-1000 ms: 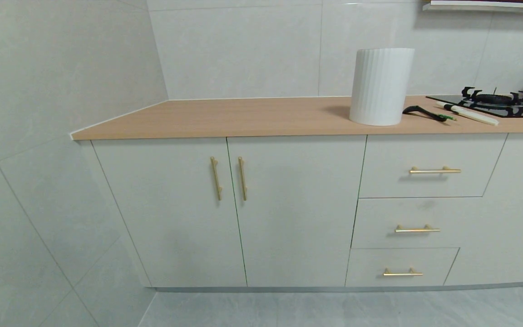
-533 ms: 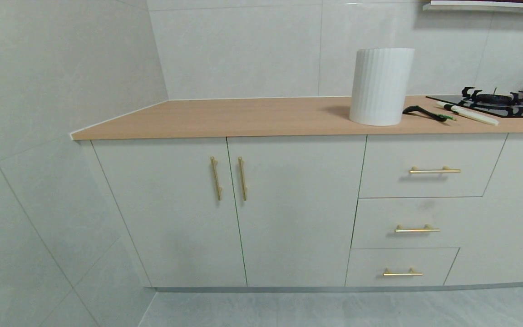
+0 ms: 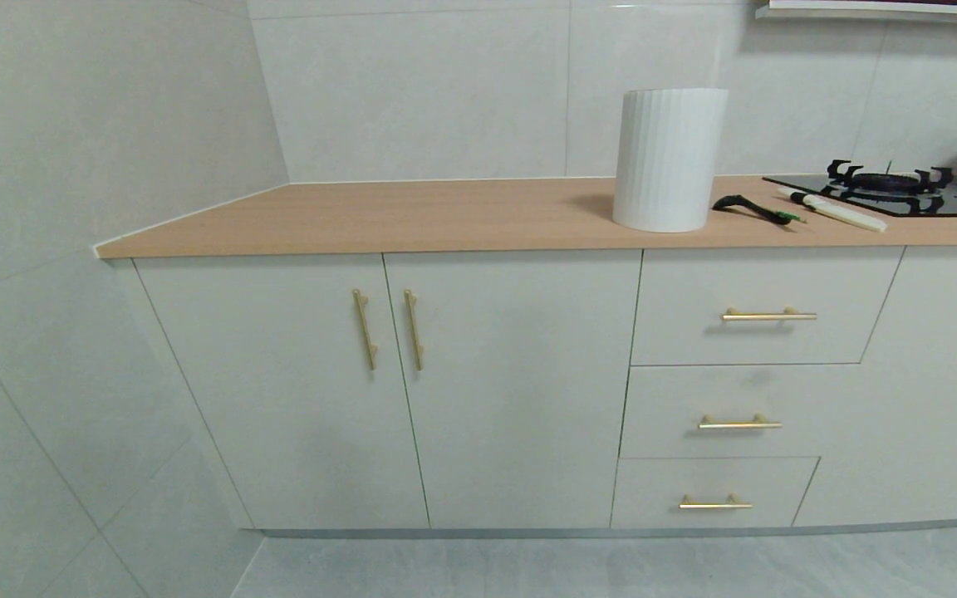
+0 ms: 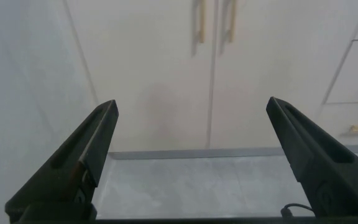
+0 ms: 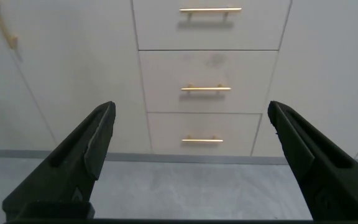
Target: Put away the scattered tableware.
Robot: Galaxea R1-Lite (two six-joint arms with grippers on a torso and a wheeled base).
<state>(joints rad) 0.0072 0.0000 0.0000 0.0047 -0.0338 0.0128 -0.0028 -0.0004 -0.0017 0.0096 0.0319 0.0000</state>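
Observation:
On the wooden countertop (image 3: 412, 218) stands a tall white ribbed holder (image 3: 668, 159). Just to its right lie a black-handled utensil (image 3: 748, 207) with a green tip and a long cream-coloured utensil (image 3: 834, 209). My left gripper (image 4: 191, 109) is open and empty, held low in front of the double cabinet doors (image 4: 214, 74). My right gripper (image 5: 191, 109) is also open and empty, low before the stack of drawers (image 5: 207, 74).
A black gas hob (image 3: 890, 187) sits at the counter's right end, with a dark pot at the view's edge. Three drawers with gold handles (image 3: 768, 315) are under the holder. A tiled wall (image 3: 71, 166) closes the left side. Grey floor (image 3: 528, 569) lies below.
The whole head picture has shifted left, so the camera has moved. Nothing on the counter has moved.

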